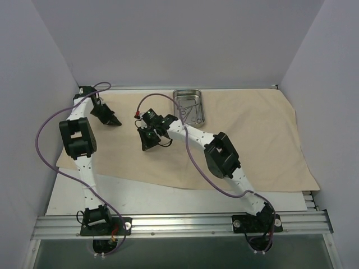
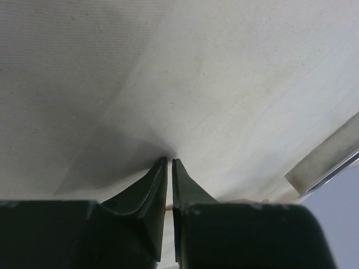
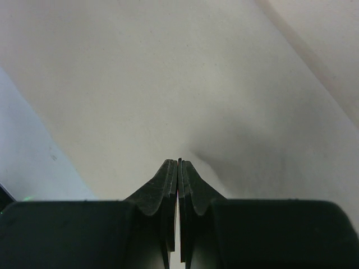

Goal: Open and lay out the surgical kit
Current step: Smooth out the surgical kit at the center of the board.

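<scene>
Top external view: cloth wrap (image 1: pixel 252 145) spread flat across worktop (image 1: pixel 140 199); steel tray (image 1: pixel 175 106) at far edge, forceps (image 1: pixel 192 111) inside, likely to keep the middle free. Left fingers (image 2: pixel 151 190) parted by a slit at far-left cloth, gripping nothing; right fingers (image 3: pixel 162 185) clenched mid-cloth. Open cloth rightward; side walls close.

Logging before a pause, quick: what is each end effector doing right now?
Left end effector: jaws barely parted at the cloth wrap; grip cannot be told.
Right end effector: closed, nothing visibly held.
</scene>
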You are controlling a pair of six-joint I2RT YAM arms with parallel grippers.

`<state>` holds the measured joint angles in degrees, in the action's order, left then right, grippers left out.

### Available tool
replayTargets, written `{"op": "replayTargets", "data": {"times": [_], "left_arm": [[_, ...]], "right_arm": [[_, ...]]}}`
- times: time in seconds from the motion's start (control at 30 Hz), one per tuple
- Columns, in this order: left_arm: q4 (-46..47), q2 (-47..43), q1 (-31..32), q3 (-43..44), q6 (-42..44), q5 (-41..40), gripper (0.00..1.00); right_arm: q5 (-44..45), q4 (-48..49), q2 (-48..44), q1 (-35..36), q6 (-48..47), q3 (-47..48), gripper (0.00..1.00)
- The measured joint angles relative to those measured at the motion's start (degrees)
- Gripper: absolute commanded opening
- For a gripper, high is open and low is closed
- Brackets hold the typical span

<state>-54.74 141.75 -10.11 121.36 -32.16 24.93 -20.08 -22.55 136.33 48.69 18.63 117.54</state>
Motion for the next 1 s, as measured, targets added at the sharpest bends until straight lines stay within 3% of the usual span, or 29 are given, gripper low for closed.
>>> {"op": "replayTargets", "data": {"times": [0.3,0.73,0.83,1.0], "left_arm": [[-4.4,2.8,-0.8,4.1,-0.7,1.3,0.11],[-8.7,5.5,-3.6,8.3,-1.6,2.6,0.11],[-7.0,3.5,-3.7,4.7,-1.8,2.7,0.11],[-5.4,1.7,-3.5,2.3,-1.8,1.7,0.14]], "right_arm": [[-0.4,3.2,4.5,1.9,0.5,-0.4,0.0],[-2.5,7.5,-10.1,16.0,-3.1,-24.2,0.0],[-2.1,5.3,-12.2,15.5,-2.5,-26.5,0.0],[-0.4,2.6,-12.6,7.8,0.1,-21.9,0.0]]}}
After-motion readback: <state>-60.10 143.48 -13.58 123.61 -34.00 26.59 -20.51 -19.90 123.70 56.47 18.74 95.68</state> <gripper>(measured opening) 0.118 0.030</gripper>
